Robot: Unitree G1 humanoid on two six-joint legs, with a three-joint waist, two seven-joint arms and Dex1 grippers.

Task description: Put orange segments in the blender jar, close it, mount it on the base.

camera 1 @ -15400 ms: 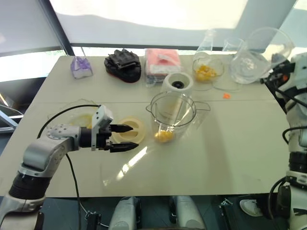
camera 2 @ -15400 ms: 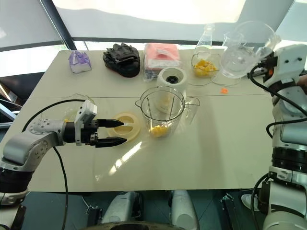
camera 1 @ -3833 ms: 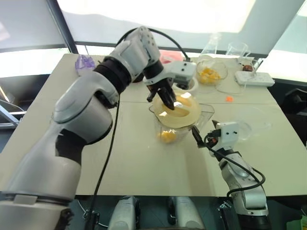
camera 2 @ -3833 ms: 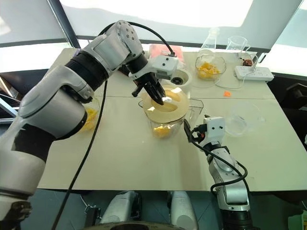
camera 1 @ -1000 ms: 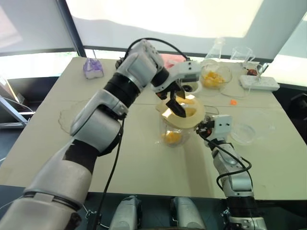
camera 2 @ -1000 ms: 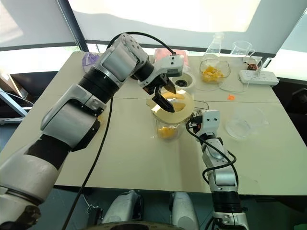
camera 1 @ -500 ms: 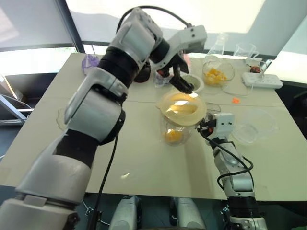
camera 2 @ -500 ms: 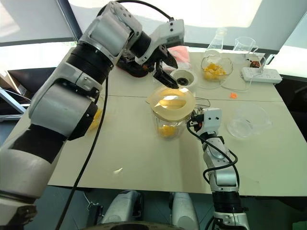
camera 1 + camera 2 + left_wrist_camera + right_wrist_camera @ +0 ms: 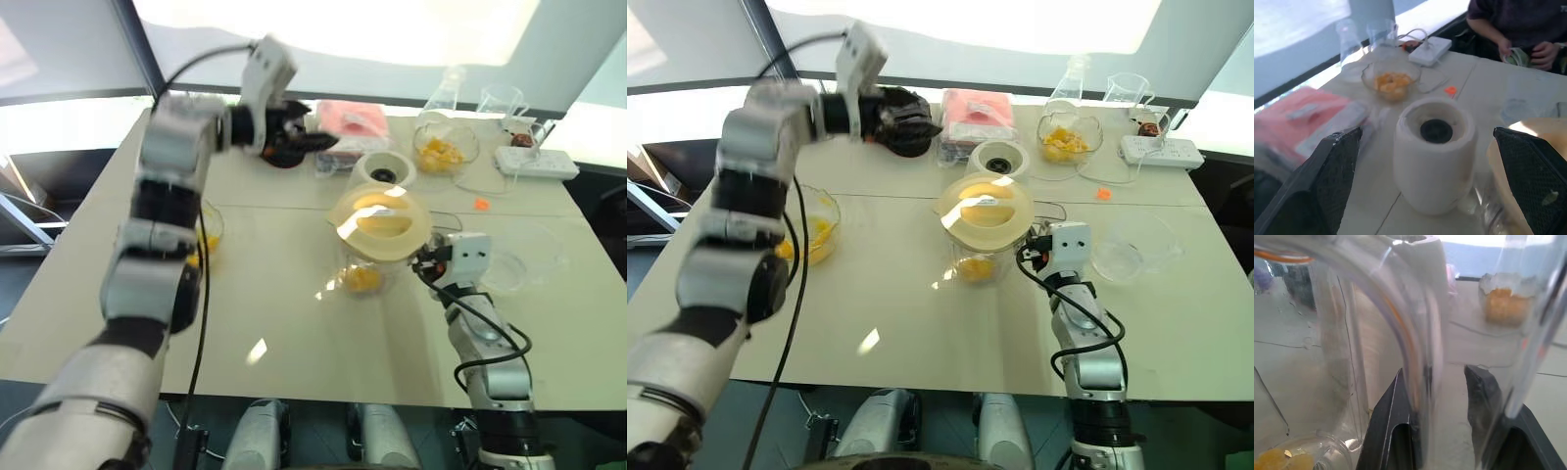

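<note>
1. While the right gripper (image 9: 1442,431) sits at the side of the blender jar (image 9: 377,250), its two black fingers (image 9: 1392,428) straddle the jar's clear handle (image 9: 1415,347), closed partway around it; the inner faces look to be touching the plastic, though real contact is hard to judge through the clear wall.
2. Left gripper (image 9: 312,139) is raised over the far side of the table (image 9: 294,323), fingers spread wide, nothing between them. Seen from its wrist, the two fingers (image 9: 1332,181) frame the base (image 9: 1435,154).
3. Blender jar stands upright near mid-table, a pale-yellow lid (image 9: 380,217) lying across its mouth. Whether it is fully seated cannot be told.
4. Orange segments (image 9: 364,279) lie in the bottom of the jar.
5. Base stands just beyond the jar, apart from it, dark socket facing up.
6. Beyond the base: a clear bowl (image 9: 1392,81) with more fruit pieces, a flask (image 9: 446,88) and a beaker (image 9: 498,101) behind it, a white power strip (image 9: 537,162) beside.
7. A tiny orange scrap (image 9: 480,204) lies on the table between bowl and power strip.
8. An empty shallow clear bowl (image 9: 529,257) rests near the right arm; another bowl holding yellow fruit (image 9: 813,230) is on the left side.
9. A pink packet (image 9: 353,117) and a black glove (image 9: 906,119) lie at the far edge.
10. A person's hands (image 9: 1542,51) show past the table in the left wrist view.
</note>
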